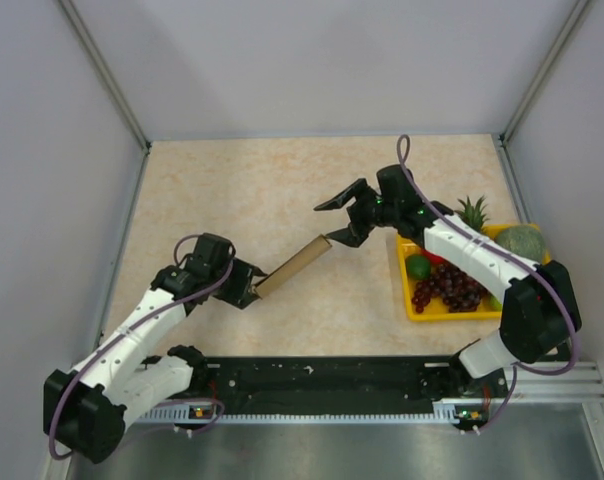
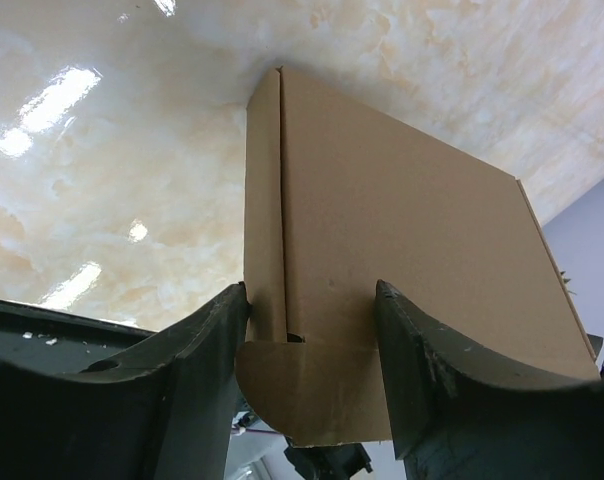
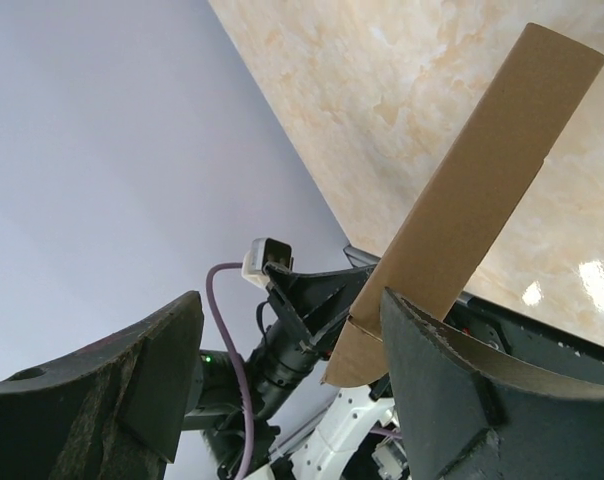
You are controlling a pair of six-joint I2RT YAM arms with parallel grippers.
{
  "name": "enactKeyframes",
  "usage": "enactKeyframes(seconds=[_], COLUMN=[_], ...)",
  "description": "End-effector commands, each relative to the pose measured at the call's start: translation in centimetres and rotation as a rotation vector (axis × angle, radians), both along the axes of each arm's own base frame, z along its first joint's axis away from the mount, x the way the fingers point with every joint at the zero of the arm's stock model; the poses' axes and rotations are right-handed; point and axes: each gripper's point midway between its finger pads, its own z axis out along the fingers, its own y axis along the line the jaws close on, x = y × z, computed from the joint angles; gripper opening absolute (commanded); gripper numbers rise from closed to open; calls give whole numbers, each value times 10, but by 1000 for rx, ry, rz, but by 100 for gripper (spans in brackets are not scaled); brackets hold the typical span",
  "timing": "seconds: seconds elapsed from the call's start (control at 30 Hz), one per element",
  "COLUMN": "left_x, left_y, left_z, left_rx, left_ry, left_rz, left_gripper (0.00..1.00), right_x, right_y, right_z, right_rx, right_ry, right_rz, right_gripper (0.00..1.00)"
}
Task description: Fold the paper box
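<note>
A: While the left gripper (image 1: 250,287) pinches the near end of the box (image 1: 294,265), where does the rest sit?

B: It slants out over the table (image 1: 272,180) toward the right gripper (image 1: 344,215), whose jaws stand spread just beside the far end, gripping nothing.

A: How will it handle?

B: I'd judge it light, thin kraft card. It looks stiff across the panels, willing at the creases and easily dented. Take it by a panel edge close to a fold, not mid-panel.

A: Any print?

B: None. It's plain brown, with no label or brand visible.
</note>
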Motion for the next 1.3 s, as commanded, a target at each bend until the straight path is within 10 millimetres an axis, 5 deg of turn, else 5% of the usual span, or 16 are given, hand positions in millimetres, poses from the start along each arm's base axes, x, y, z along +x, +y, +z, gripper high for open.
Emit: enactKeyframes(seconds=[0.0, 0.17, 0.73, 1.27], left_x=[23, 34, 65, 64], left_y=[-20, -14, -1, -4], left_z=[36, 51, 57, 46], left_rx=[-91, -71, -45, -47], left_ry=[-116, -169, -177, -152], left_rz=[-48, -41, -25, -65], left_gripper=[58, 58, 57, 64], right_x=[-21, -15, -3, -6], right_y=[8, -4, -17, -32], right_z=[1, -10, -39, -62], right_rx=[39, 13, -34, -68], right_ry=[40, 44, 81, 86], right_rz=[58, 22, -7, -23], right_gripper=[72, 72, 71, 72])
